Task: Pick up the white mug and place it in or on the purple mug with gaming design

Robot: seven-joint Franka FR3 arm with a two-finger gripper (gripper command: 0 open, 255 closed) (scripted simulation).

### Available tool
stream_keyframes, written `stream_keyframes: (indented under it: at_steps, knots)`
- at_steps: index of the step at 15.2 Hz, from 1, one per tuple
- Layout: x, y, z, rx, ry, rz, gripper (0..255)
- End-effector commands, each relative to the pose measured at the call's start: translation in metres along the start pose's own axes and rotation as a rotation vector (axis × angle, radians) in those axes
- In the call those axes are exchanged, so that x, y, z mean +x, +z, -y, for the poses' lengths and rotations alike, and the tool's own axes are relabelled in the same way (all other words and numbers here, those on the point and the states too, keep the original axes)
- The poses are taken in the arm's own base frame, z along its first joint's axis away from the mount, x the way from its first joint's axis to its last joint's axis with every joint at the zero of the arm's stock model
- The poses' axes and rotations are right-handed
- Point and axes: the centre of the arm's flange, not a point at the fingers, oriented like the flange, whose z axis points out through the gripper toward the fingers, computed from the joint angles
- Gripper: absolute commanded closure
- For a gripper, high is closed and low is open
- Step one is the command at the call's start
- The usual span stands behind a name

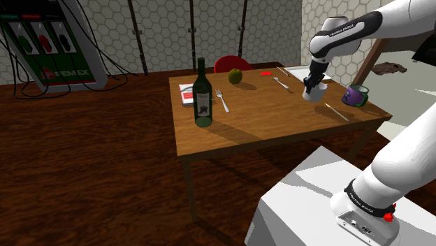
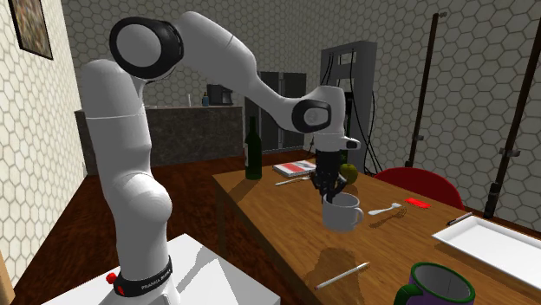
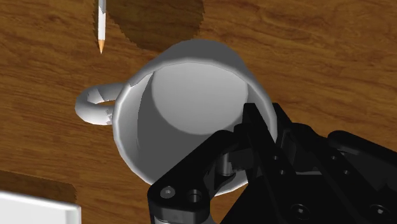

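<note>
Hanging from the gripper (image 2: 328,184), the white mug (image 2: 342,212) is clear of the table (image 2: 260,217), its shadow lying on the wood below it. The black fingers are clenched on one wall of its rim, one inside the cup and one outside.

That one-sided pinch is what worries me. On a sideways carry the mug could swing or slip out, I'd guess. The purple mug (image 2: 438,286) stands well apart, past a pencil (image 2: 342,275), and looks about as wide as the white one. So the white mug may perch on that rim instead of dropping in, and topple once let go. Coming in low could also knock the purple mug over.

The white mug hangs upright, mouth up, long axis vertical. Its handle (image 3: 95,105) sticks out level, roughly opposite the gripped wall.
</note>
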Motion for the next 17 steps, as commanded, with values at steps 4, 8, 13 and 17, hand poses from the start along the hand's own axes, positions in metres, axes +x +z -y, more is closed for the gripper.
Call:
stream_keyframes:
  at_steps: [4, 8, 13, 17]
  knots:
    - [0.000, -0.027, -0.002, 0.000, 0.000, 0.001, 255]
    - [0.000, -0.048, -0.002, 0.000, 0.000, 0.001, 255]
    - [0.000, -0.074, -0.004, 0.000, 0.000, 0.001, 255]
    - [0.000, -0.095, -0.004, 0.000, 0.000, 0.001, 255]
